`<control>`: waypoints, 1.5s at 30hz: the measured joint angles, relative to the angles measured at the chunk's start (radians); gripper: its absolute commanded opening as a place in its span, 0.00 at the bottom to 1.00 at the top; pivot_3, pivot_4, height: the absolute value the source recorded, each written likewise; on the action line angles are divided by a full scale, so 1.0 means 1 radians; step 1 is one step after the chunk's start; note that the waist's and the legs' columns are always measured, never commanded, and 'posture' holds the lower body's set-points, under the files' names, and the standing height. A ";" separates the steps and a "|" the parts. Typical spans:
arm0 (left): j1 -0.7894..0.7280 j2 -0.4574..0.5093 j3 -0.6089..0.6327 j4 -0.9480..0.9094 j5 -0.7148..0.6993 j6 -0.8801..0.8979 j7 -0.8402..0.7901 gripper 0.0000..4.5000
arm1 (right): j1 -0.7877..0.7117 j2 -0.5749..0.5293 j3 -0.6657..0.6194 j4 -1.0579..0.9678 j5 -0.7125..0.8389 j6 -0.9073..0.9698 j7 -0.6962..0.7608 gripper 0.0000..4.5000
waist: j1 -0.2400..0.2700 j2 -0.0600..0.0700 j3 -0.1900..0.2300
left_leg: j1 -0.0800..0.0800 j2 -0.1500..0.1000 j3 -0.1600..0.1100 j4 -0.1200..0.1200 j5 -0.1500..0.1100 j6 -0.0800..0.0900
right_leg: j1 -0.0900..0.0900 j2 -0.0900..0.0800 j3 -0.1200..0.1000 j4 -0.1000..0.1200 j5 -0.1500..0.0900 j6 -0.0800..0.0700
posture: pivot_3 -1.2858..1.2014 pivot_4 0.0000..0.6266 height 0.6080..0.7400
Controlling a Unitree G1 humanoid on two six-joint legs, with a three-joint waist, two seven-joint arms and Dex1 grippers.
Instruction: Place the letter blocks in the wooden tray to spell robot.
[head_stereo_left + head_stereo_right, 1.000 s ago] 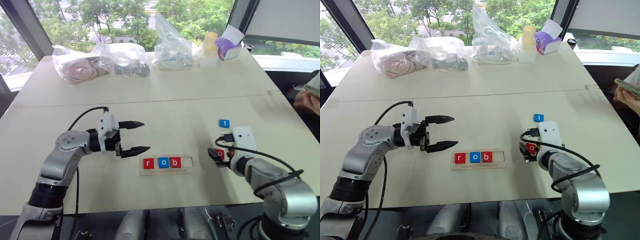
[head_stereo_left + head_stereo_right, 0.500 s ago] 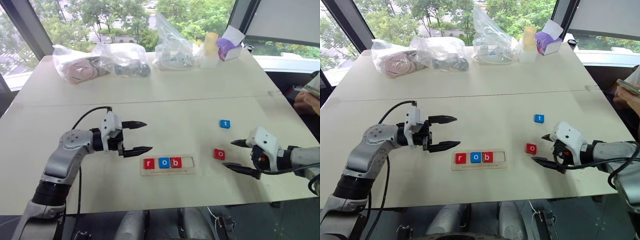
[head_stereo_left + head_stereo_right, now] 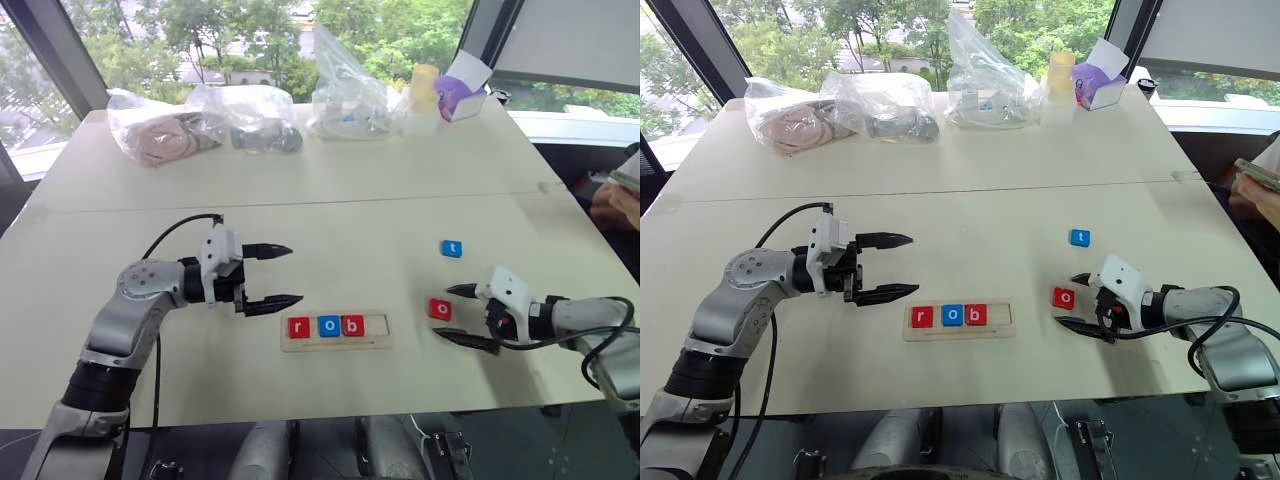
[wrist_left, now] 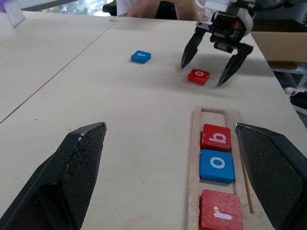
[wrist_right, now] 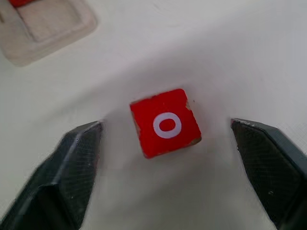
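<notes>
Letter blocks first: from the head camera, three small square tiles sit in the long pale-wood tray (image 3: 335, 329) with the shallow groove, at its left end: a red r tile (image 3: 298, 327), a blue o tile (image 3: 328, 325) and a red b tile (image 3: 352, 325). That leaves the tray's right part bare. The tray lies flat on the pale cream desk (image 3: 330, 200), near the front edge. Off to the right, a loose red o tile (image 3: 440, 308) lies on the desk, and a blue t tile (image 3: 451, 247) sits further back, well apart from it. The right tool (image 3: 452, 314) is low at the red o, black fingers spread with the tile between the tips, not touching it. The left tool (image 3: 278, 274) hovers just left of the tray, wide open and holding nothing. Clear plastic bags (image 3: 200, 118) with stuff inside, a pale yellow cup (image 3: 421, 85) and a purple-and-white box (image 3: 459, 88) line the far edge of the desk.

Left wrist camera: its own two fingers (image 4: 76, 172) stand far apart, the tray (image 4: 194, 158) with r, o, b running between them on one side. Beyond it, the other tool (image 4: 206, 71) straddles the red o (image 4: 198, 76), with the blue t (image 4: 140, 56) further off.

Right wrist camera: red o tile (image 5: 165, 122) dead centre between the two open pads (image 5: 72, 163), a gap on each side, lying slightly rotated. A rounded corner of the tray (image 5: 48, 28) peeks in nearby.
</notes>
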State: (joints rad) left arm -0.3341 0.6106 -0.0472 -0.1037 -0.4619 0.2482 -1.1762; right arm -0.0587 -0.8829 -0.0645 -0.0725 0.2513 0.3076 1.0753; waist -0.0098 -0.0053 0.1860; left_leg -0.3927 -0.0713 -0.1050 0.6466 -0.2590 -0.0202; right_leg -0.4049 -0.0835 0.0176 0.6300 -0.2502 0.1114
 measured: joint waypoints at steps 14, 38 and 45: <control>-0.003 0.001 0.000 0.000 0.000 0.000 -0.003 1.00 | -0.007 -0.051 0.020 -0.160 -0.026 -0.009 0.015 0.25 | 0.000 0.000 0.000 | 0.000 0.000 0.000 0.000 0.000 0.000 | -0.001 0.000 0.000 0.000 0.000 0.000 | 0.52 0.24 1.00; 0.017 -0.002 -0.004 -0.026 0.004 0.002 0.027 1.00 | -0.185 0.036 0.312 -0.240 -0.075 0.087 0.051 0.25 | 0.000 0.000 0.000 | 0.000 -0.001 -0.001 0.000 0.000 0.000 | -0.001 -0.003 0.000 0.000 0.000 0.000 | 0.52 0.24 1.00; 0.020 -0.002 -0.003 -0.027 0.003 0.004 0.029 1.00 | -0.199 0.038 0.330 -0.226 -0.084 0.086 0.061 0.25 | 0.000 0.000 0.000 | 0.000 -0.001 -0.001 0.000 0.000 0.000 | -0.001 -0.003 -0.001 0.000 0.000 0.000 | 0.52 0.24 1.00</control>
State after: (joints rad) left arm -0.3138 0.6085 -0.0504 -0.1306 -0.4584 0.2522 -1.1471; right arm -0.2581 -0.8447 0.2655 -0.2984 0.1674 0.3937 1.1360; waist -0.0096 -0.0051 0.1860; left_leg -0.3930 -0.0721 -0.1058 0.6466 -0.2590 -0.0203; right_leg -0.4057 -0.0863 0.0169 0.6303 -0.2501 0.1115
